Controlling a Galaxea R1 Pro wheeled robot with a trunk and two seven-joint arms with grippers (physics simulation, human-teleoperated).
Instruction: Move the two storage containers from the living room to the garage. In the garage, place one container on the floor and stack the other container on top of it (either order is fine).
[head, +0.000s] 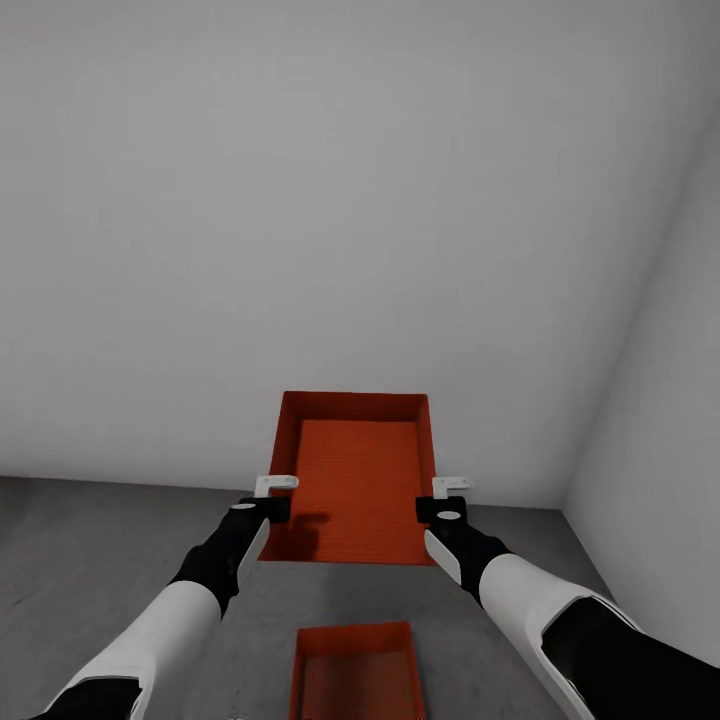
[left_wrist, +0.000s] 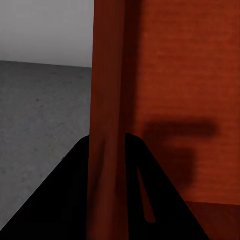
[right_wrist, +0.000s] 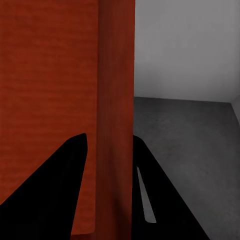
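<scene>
Ribbed orange-red rectangular container (head: 355, 480) between both grippers, above mottled concrete floor (head: 90, 540)

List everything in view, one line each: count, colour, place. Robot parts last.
held storage container: one, orange-red, open-top, lifted between both grippers, in front of the wall.
second storage container: one, orange-red, on the floor, nearer the robot, below the held one.
floor: one, dark grey concrete.
walls: two, grey-white, meeting in a corner at the right.
left gripper: one, black with white tips, clamped on the held container's left wall.
right gripper: one, same colours, clamped on its right wall.
</scene>
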